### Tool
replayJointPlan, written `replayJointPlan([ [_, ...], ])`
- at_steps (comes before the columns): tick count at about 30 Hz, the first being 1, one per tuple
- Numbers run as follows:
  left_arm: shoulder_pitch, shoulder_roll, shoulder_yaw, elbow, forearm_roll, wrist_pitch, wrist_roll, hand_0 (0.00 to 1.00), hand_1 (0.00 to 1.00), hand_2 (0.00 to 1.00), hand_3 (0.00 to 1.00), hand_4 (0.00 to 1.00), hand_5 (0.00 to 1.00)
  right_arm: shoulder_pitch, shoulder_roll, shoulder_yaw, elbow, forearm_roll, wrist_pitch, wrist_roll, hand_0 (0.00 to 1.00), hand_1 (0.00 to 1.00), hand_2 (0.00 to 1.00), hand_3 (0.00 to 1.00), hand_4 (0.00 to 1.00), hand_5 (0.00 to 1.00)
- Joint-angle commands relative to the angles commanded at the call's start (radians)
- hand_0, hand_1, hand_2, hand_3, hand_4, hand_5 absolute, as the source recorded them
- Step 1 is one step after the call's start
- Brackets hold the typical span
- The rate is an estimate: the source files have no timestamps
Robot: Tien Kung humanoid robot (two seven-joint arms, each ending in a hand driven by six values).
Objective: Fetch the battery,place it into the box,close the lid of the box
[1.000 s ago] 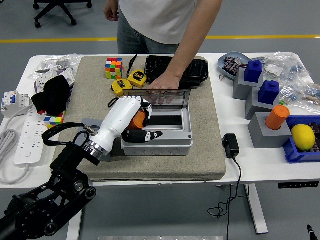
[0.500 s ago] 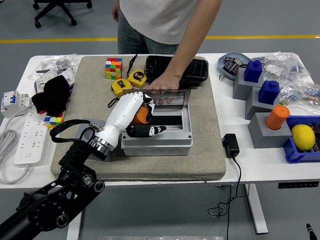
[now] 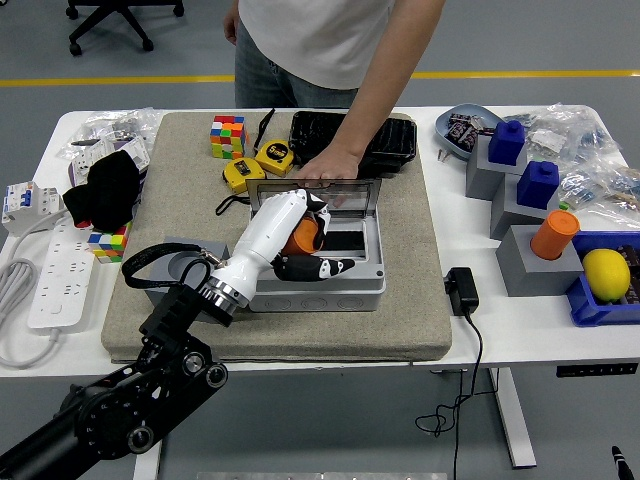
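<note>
Battery [image 3: 303,237]: orange, held in the curled fingers [image 3: 322,268] of the left hand [image 3: 290,235], directly above the open box [image 3: 345,283].

Table [image 3: 520,320]: white, carries a large beige mat [image 3: 420,300] on which the box sits.

Person at the far side: one hand [image 3: 327,170] rests on the top edge of the raised transparent lid [image 3: 355,196], holding it upright.

Left arm: black, enters from the lower left, white forearm reaching over the near left corner of the box. Thumb and fingers wrap around the battery; black fingertips point right across the box opening.

Box: grey, rectangular, dark interior visible to the right of the hand.

Black tray [image 3: 385,135]: behind the box, near the person's forearm.

Yellow tape measures [image 3: 243,175]: just behind the box's left corner; a colour cube [image 3: 227,136] sits further back.
</note>
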Motion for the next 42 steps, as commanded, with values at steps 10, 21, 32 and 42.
replayJointPlan([
  [10,-0.037,-0.041,0.001,0.061,-0.031,0.012,-0.014,0.023,0.002,0.024,0.002,0.998,0.002,-0.001,-0.001,-0.004,0.0,-0.005,0.001,-0.002,0.811,0.513,0.575,0.935,0.998,0.998],
  [21,-0.066,-0.07,-0.01,0.119,-0.045,0.017,-0.021,0.023,0.002,0.025,0.002,0.998,0.002,-0.002,-0.001,-0.005,0.0,-0.007,0.0,-0.004,0.811,0.513,0.575,0.935,0.998,0.998],
  [32,-0.072,-0.07,-0.008,0.14,-0.046,0.004,-0.026,0.024,0.002,0.025,0.002,0.998,0.002,-0.001,-0.001,-0.007,0.0,-0.004,0.0,-0.003,0.811,0.513,0.575,0.935,0.998,0.998],
  [42,-0.068,-0.07,-0.014,0.147,-0.052,0.005,-0.038,0.026,0.002,0.028,0.007,0.998,0.104,0.001,-0.001,-0.008,0.0,0.0,0.0,-0.002,0.812,0.512,0.575,0.935,0.998,0.998],
])
